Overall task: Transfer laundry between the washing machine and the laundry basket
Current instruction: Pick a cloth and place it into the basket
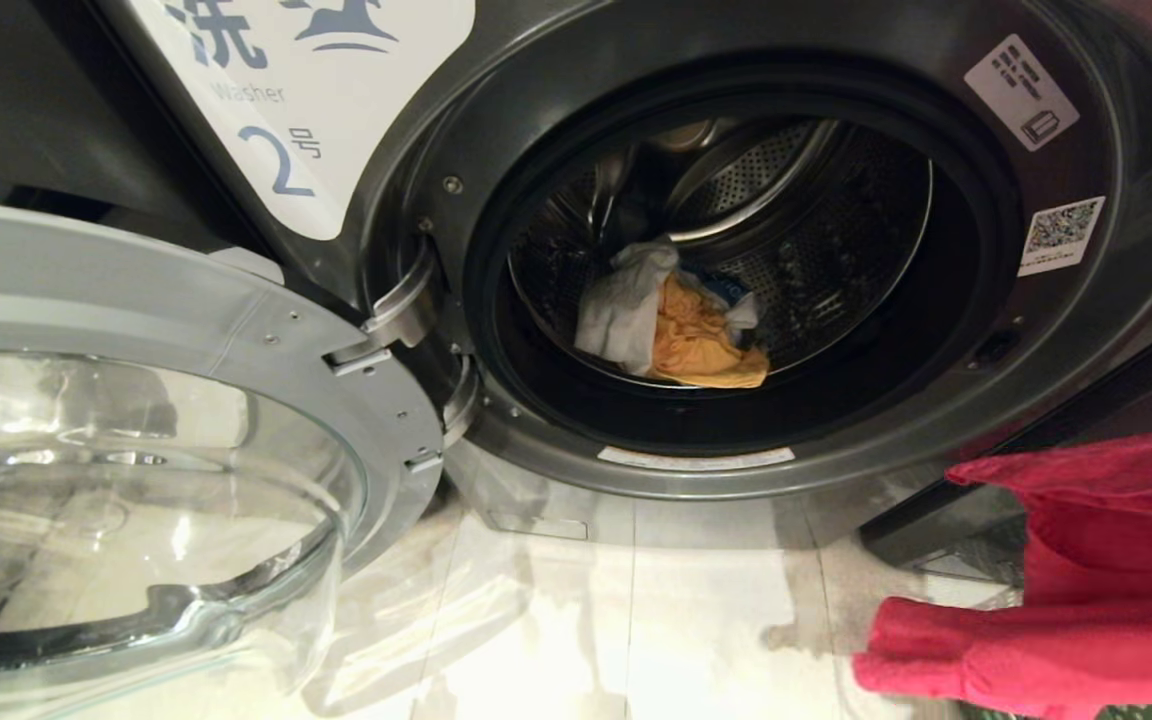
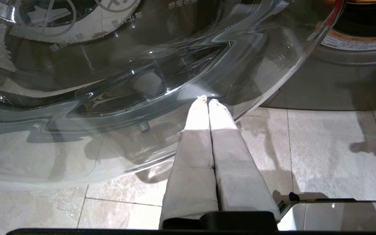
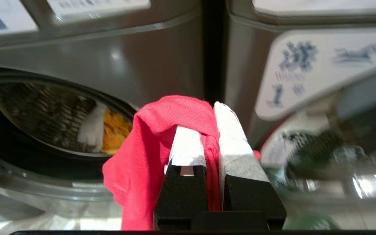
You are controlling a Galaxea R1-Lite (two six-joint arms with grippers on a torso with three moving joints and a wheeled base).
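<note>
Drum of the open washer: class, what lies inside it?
In the drum: a white cloth, an orange cloth and a blue scrap. Anything beneath them is covered.

Red garment [image 3: 135, 156] hangs pinched outside the open washing machine [image 1: 496, 150]; white and yellow laundry [image 1: 671, 320] inside.

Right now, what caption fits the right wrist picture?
Right gripper clamps a red garment outside the open washer.

The right gripper [image 3: 209, 130] is pinching the red garment [image 3: 148, 156] with its jaws clamped. The left gripper [image 2: 208, 101] is hanging low, jaws pressed together, gripping nothing.
</note>
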